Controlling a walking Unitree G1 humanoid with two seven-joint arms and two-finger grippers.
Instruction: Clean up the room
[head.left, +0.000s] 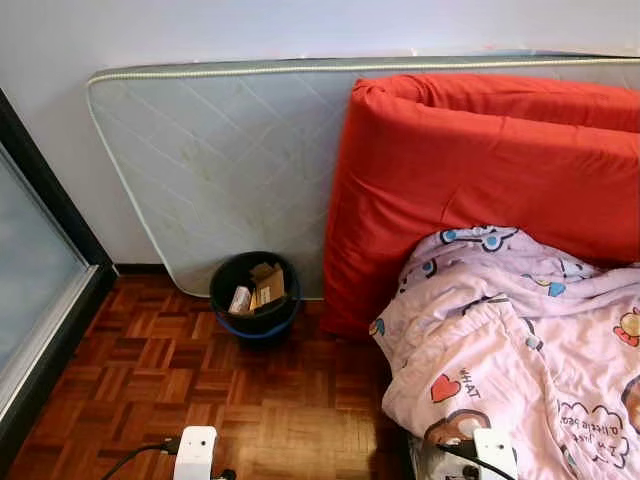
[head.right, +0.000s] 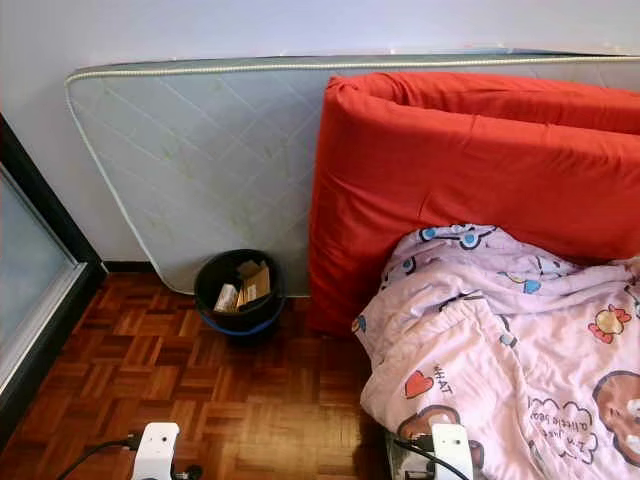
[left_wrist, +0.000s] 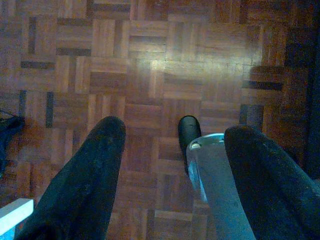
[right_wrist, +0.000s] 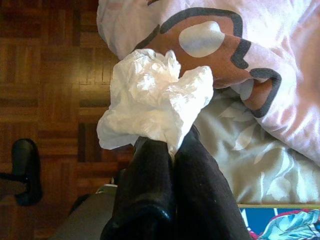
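One piece of rubbish in hand, bin ahead

One white mattress (head.left: 230, 170) stands on edge against the wall, with a red mattress (head.left: 480, 170) leaning in front of it at the head of the bed. A pink cartoon-print quilt (head.left: 520, 340) is heaped over the bed and spills over its edge toward the parquet floor (head.left: 200, 380). A black bin (head.left: 255, 300), already holding cardboard scraps, sits on the floor at the foot of the white mattress, just beside the red one's lower corner.

The right end effector (right_wrist: 172, 142) has its fingers pressed together on a crumpled white wrapper (right_wrist: 150, 100), held beside the bed's edge, above the quilt and the floor. The left end effector (left_wrist: 175, 145) hangs spread and empty over bare parquet.

The step in hand looks like carrying the wrapper to the bin. Next it likely calls for stepping forward, bringing the right arm over the bin's mouth, and parting the fingers.
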